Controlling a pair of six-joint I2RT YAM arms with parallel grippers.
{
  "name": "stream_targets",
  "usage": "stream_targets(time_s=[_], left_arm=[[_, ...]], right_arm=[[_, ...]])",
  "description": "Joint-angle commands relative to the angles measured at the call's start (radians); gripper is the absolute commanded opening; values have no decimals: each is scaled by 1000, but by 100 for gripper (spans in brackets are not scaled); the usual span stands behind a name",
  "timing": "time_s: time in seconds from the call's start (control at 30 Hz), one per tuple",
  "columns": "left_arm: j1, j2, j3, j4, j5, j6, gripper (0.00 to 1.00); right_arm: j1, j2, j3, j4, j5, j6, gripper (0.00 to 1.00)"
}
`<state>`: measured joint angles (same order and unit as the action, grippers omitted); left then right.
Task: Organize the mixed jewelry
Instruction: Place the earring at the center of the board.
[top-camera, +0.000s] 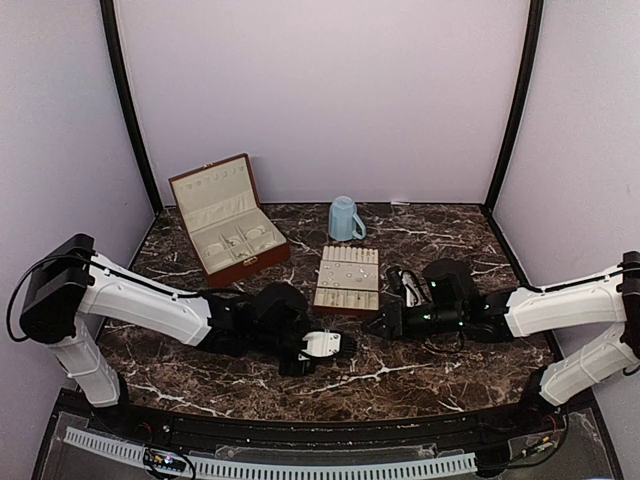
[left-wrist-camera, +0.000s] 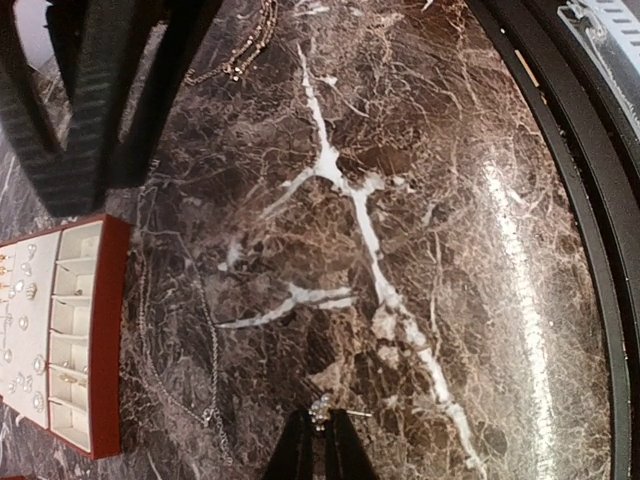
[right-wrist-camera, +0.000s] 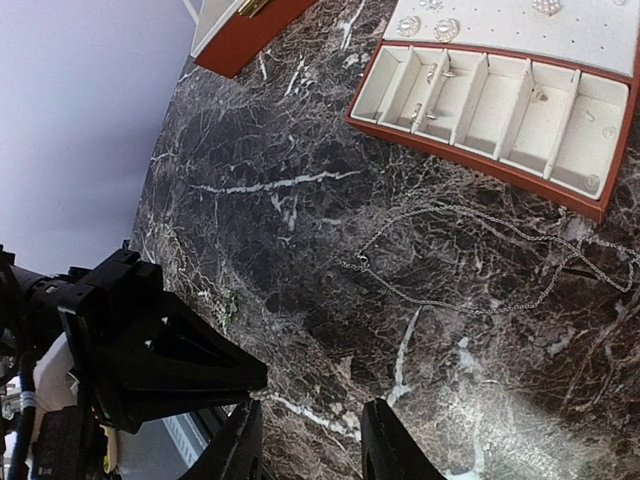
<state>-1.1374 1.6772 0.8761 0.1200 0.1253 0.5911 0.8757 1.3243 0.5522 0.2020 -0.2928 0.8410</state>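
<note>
My left gripper (left-wrist-camera: 320, 428) is shut on a tiny silvery cluster earring (left-wrist-camera: 322, 407), its post sticking out to the right, just above the marble. In the top view it (top-camera: 340, 345) sits in front of the flat cream slotted tray (top-camera: 348, 280). My right gripper (right-wrist-camera: 312, 440) is open and empty, low over the marble; in the top view it (top-camera: 380, 324) is at the tray's right front corner. A thin silver chain (right-wrist-camera: 480, 270) lies on the marble between it and the tray (right-wrist-camera: 560, 190). Small studs (right-wrist-camera: 440, 28) lie on the tray.
The open reddish-brown cream-lined box (top-camera: 225, 220) stands at the back left and the blue mug (top-camera: 345, 218) behind the tray. The silver chain (left-wrist-camera: 210, 370) lies beside the tray (left-wrist-camera: 110, 330). A gold-toned chain (left-wrist-camera: 245, 55) lies by the right gripper's body (left-wrist-camera: 90, 110). The left gripper's body (right-wrist-camera: 130, 340) is close by.
</note>
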Motion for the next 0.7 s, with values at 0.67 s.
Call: stream_targets(time_s=[0.67], left_arm=[[-32,191,120,-114,79,15,13]], right_arm=[[-6,10,-41,108,-2,86,33]])
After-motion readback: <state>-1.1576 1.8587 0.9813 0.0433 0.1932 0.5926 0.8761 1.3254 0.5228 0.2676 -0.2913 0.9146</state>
